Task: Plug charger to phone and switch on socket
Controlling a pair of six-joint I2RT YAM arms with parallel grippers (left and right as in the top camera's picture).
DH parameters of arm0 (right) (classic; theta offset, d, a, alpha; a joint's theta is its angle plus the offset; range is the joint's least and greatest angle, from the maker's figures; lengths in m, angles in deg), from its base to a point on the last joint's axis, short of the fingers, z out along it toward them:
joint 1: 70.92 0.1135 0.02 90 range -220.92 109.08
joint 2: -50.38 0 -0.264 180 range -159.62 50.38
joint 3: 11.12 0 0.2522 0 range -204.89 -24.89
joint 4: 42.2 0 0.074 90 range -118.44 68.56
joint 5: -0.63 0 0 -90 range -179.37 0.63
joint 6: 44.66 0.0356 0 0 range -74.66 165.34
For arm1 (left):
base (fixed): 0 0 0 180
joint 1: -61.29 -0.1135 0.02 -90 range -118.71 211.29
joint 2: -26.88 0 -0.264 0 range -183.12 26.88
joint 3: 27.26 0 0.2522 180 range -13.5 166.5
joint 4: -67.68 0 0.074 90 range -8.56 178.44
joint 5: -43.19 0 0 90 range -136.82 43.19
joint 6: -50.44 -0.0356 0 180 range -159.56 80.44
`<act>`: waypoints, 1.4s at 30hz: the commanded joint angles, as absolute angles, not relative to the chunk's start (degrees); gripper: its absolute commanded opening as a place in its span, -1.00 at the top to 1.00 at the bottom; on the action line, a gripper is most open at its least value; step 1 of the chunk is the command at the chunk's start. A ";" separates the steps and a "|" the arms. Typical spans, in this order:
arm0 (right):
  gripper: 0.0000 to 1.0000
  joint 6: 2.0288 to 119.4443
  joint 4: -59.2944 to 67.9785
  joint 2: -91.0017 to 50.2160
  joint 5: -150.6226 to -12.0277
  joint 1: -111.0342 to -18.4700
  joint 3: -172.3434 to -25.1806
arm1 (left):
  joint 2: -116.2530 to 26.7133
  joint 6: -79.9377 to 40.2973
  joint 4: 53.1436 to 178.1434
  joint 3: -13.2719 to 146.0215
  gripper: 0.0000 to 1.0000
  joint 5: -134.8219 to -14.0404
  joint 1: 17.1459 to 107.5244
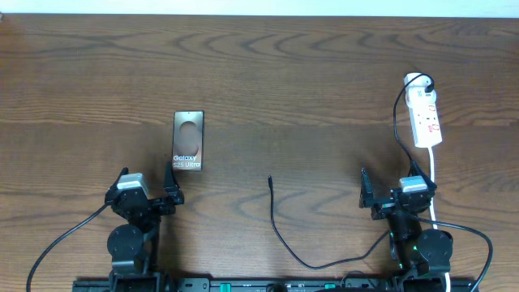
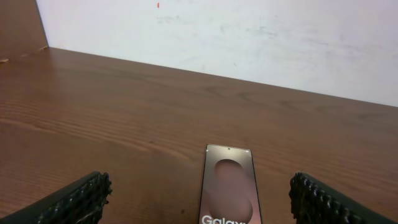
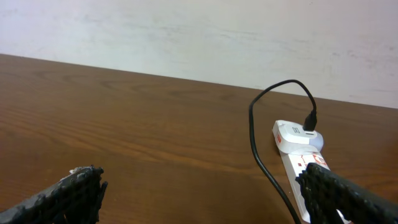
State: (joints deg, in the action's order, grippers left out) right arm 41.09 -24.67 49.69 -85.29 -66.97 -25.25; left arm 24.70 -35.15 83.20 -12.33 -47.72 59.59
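While both grippers gape wide and empty, pinch the thin black charger cable (image 1: 271,195) just behind its tip, well left of the fingers of the right gripper (image 1: 391,180); the flat brown phone (image 1: 187,139) lies just ahead of the left gripper (image 1: 148,174).

Phone (image 1: 187,140) lies flat on table (image 1: 268,73), left of centre, just ahead of left gripper (image 1: 148,182). Power strip (image 1: 426,115) sits far right, ahead of right gripper (image 1: 391,185). Charger cable (image 1: 280,235) tip lies between them, near centre, apart from both. Cable runs back to near edge, then right.
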 commanded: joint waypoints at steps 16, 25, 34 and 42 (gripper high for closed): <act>-0.99 40.34 -24.35 50.04 -85.79 -66.84 -25.20 | 24.77 -35.87 85.62 -13.27 -0.88 -46.15 59.88; -0.98 40.34 -24.35 50.04 -85.79 -66.84 -25.20 | 24.64 -36.03 85.27 -10.80 -0.88 -46.13 59.88; -0.99 40.34 -24.35 50.04 -85.79 -66.84 -25.20 | 11.39 -36.57 88.99 2.68 -0.89 -46.13 59.85; -0.99 40.34 -24.35 50.04 -85.79 -66.84 -25.20 | -13.74 -36.57 97.93 25.46 -0.88 -46.19 59.88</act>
